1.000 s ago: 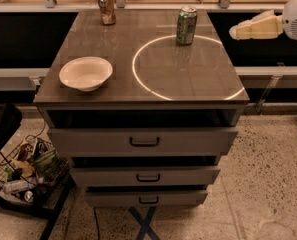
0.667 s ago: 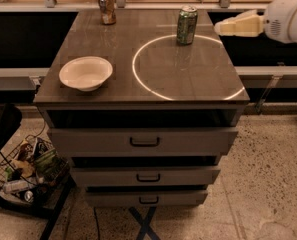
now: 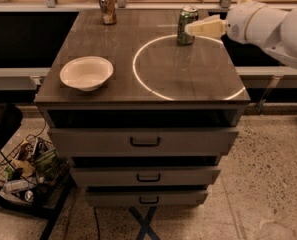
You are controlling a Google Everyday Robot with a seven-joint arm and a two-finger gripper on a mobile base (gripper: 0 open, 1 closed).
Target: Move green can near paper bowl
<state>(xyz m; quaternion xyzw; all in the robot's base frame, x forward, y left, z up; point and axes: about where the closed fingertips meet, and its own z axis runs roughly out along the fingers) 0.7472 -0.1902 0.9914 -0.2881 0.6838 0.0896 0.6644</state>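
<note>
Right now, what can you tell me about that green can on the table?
The green can is a small metal drink can, green with pale markings and a silver top. It stands upright at the far right of the dark tabletop, on the far edge of a white ring. The pale claw is at its right side, its tip overlapping the can; whether they touch I cannot tell. The bowl sits apart, at the near left.

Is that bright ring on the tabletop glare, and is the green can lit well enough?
Camera view: dim, warm light; the bright ring on the tabletop could be reflection or marking, cannot tell; the green can reads clearly at its far edge, with the gripper right beside it.
</note>
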